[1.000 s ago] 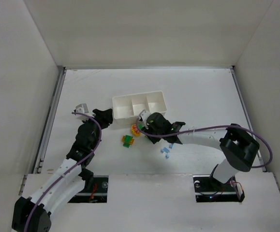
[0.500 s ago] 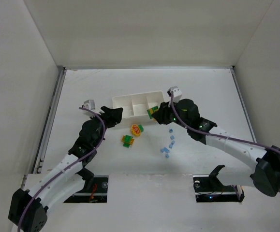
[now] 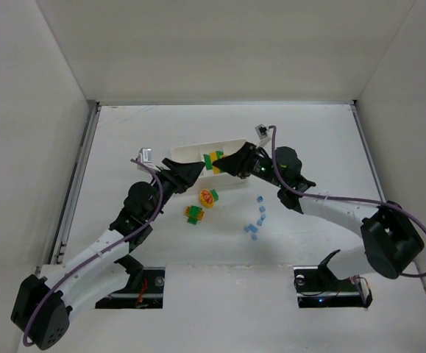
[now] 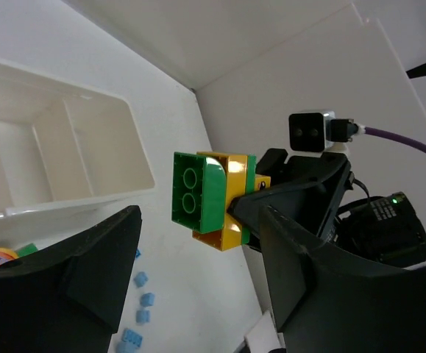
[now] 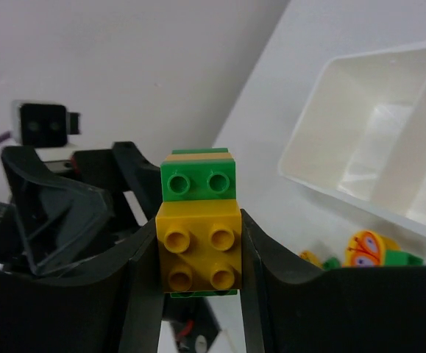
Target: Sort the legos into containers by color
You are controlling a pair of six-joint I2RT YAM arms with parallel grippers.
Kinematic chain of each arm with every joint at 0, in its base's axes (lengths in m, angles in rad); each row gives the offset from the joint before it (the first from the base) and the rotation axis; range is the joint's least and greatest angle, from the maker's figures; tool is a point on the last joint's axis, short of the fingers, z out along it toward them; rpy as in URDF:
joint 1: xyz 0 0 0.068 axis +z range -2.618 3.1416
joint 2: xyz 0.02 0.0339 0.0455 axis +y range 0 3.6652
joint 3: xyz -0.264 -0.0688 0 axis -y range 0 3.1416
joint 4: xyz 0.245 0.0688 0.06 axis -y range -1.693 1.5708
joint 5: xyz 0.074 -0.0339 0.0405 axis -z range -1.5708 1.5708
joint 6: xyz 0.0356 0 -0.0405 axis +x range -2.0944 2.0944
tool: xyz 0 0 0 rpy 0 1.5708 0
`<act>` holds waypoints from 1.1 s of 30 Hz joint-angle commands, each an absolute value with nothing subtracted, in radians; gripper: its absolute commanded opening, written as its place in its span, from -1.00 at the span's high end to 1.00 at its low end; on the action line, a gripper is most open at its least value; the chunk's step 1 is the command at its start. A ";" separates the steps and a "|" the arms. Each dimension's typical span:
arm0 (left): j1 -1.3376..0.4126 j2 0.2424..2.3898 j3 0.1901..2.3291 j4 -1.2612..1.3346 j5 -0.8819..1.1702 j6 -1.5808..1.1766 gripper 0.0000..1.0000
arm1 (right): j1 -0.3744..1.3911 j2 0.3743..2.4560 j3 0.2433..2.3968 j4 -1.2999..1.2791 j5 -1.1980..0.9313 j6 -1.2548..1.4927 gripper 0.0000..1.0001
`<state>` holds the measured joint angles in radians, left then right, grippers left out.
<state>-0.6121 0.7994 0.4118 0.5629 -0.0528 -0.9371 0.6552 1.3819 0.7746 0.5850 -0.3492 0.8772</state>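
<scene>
My right hand (image 3: 226, 163) is clamped on a green-and-yellow brick cluster (image 3: 213, 161), holding it in the air over the near edge of the white three-compartment tray (image 3: 192, 151). None of the compartments I can see has a brick in it. My left hand (image 3: 195, 171) faces the cluster from the other side with its fingers (image 4: 87, 279) spread apart and nothing between them. It is close to the cluster but not touching it.

From my left wrist, the green brick's end sticks out clear of my right fingers (image 4: 301, 198), which pinch the yellow part behind it. A thin orange layer sits in there too, so this is more than two pieces.

I judge the cluster light and rigid, with slick plastic faces and press-fit joints that let go all at once. The place to take hold is the green end, on its flat side walls, not on the studs or the sloped corner, where the pads would skate off. I would pull straight along the studs while my right hand braces the yellow.

A loose grip risks a brick springing onto the tabletop (image 3: 316, 140), where the pale blue bricks (image 3: 257, 218) and two mixed clusters (image 3: 208, 197) lie unsorted.
</scene>
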 commanded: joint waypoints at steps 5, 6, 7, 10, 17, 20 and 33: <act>-0.613 0.818 0.419 0.750 -0.017 -1.014 -0.16 | 0.637 1.479 0.773 0.981 -0.425 1.185 0.57; -0.611 0.819 0.414 0.770 -0.018 -1.015 -0.15 | 0.637 1.495 0.773 1.009 -0.431 1.216 0.57; -0.608 0.824 0.410 0.791 -0.020 -1.019 -0.15 | 0.636 1.514 0.772 1.046 -0.436 1.247 0.57; -0.604 0.842 0.408 0.818 -0.017 -1.028 -0.12 | 0.631 1.552 0.769 1.127 -0.436 1.314 0.57; -0.582 0.874 0.407 0.850 -0.009 -1.045 -0.11 | 0.627 1.609 0.767 1.233 -0.436 1.396 0.57; -0.568 0.871 0.405 0.838 -0.008 -1.040 -0.11 | 0.619 1.598 0.758 1.233 -0.420 1.387 0.57; -0.568 0.939 0.420 0.867 0.025 -1.051 -0.11 | 0.627 1.614 0.762 1.244 -0.429 1.390 0.57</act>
<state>-0.5659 0.9382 0.4053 0.7826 0.0002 -1.0424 0.6224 1.6165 0.7525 1.1378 -0.4259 1.3846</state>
